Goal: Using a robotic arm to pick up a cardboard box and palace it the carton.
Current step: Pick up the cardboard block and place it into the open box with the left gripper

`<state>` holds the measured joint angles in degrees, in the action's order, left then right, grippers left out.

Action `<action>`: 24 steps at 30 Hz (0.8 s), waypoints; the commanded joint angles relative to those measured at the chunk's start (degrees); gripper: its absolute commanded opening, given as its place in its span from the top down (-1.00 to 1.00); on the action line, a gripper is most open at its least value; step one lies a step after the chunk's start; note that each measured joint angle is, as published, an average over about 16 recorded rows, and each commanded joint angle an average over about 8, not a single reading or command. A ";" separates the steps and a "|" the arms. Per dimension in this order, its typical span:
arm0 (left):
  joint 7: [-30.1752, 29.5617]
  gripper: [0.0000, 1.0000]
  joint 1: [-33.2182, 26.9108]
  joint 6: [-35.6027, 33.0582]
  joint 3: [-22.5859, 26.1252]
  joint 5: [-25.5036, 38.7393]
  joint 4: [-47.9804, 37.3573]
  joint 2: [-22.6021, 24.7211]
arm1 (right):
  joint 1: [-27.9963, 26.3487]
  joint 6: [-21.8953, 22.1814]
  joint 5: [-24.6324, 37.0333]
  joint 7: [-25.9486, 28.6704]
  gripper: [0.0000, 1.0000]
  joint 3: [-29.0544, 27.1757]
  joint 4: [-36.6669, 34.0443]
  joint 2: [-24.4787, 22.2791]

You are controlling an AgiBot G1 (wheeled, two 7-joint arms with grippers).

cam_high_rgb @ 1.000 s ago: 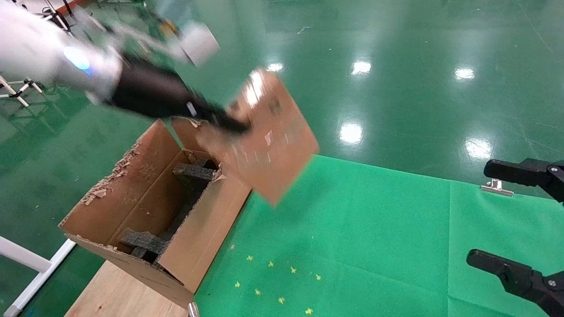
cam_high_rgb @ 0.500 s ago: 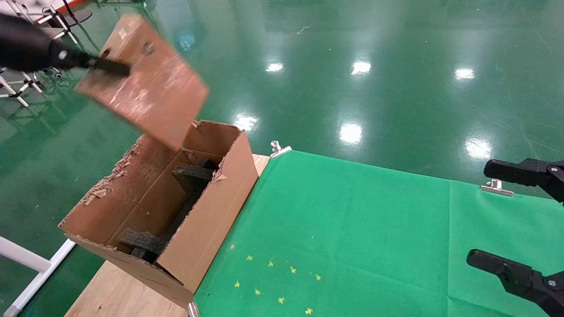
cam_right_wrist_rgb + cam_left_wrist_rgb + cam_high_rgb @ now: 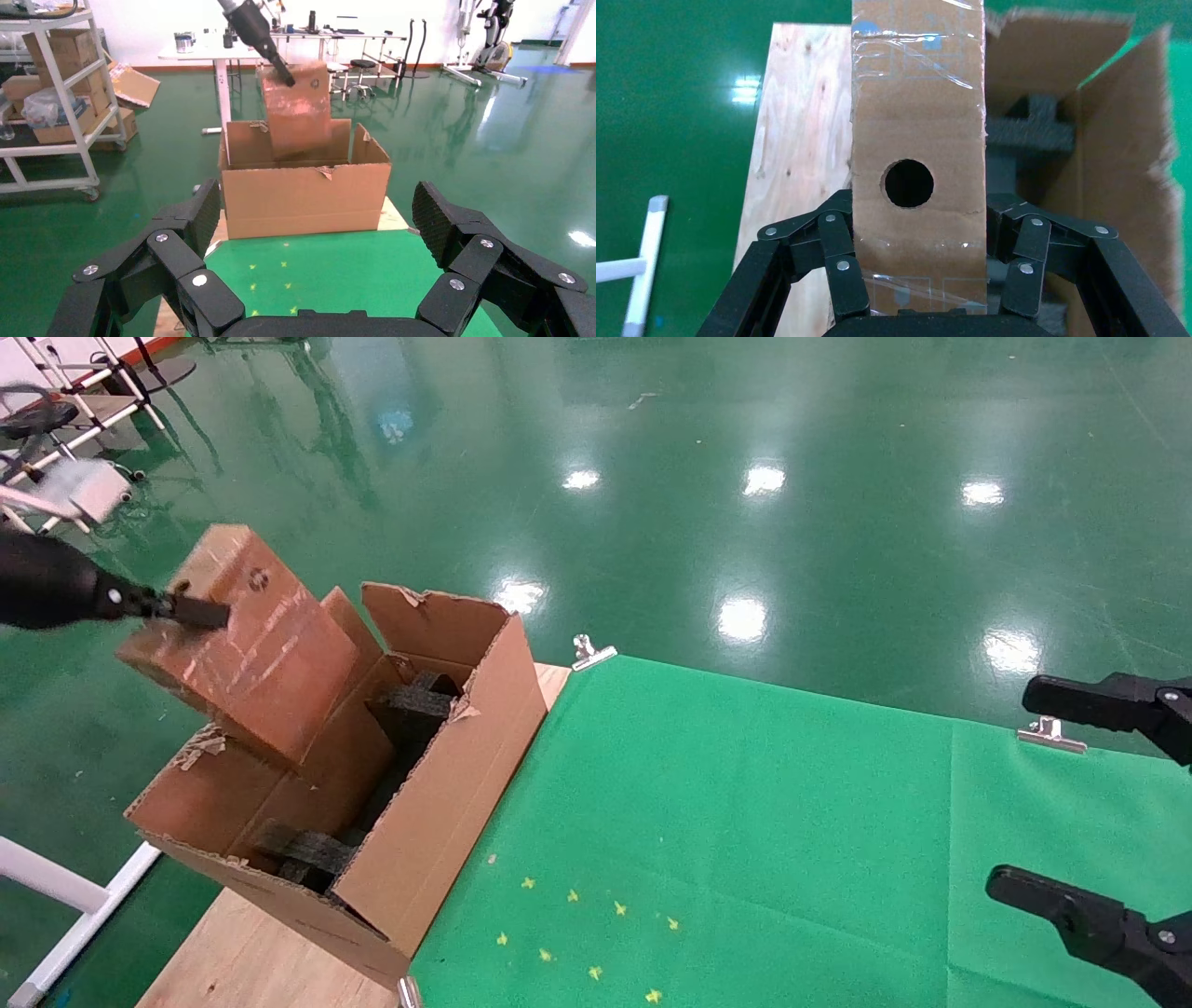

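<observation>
Left claw (image 3: 918, 281): clenched on the cardboard box (image 3: 244, 638), black linked fingers (image 3: 838, 260) pressed against both of its broad sides
Cardboard box: held tilted above the far left part of the carton (image 3: 438, 808), lower end dipping inside the opening; clear tape and a round hole visible on its face
Carton: open, flaps torn ragged, black foam pieces (image 3: 303, 851) inside; standing at the left edge of the bench (image 3: 242, 961), beside the green cloth (image 3: 764, 840)
Right claw (image 3: 316, 281): released, fingers spread wide, parked high at the right over the green cloth
</observation>
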<state>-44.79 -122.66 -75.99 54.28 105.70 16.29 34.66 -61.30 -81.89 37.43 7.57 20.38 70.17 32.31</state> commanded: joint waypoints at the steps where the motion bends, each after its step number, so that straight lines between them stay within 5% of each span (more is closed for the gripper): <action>1: 1.74 1.00 1.04 0.86 0.13 -0.01 -1.77 0.36 | 0.00 0.00 0.00 0.00 -1.00 0.00 0.00 0.00; 24: 11.58 1.00 8.71 10.01 -0.92 -2.21 -13.53 4.73 | 0.00 0.00 0.00 0.00 -1.00 0.00 0.00 0.00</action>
<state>-33.25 -113.89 -65.96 53.35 103.48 2.89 39.37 -61.30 -81.89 37.43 7.57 20.39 70.17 32.31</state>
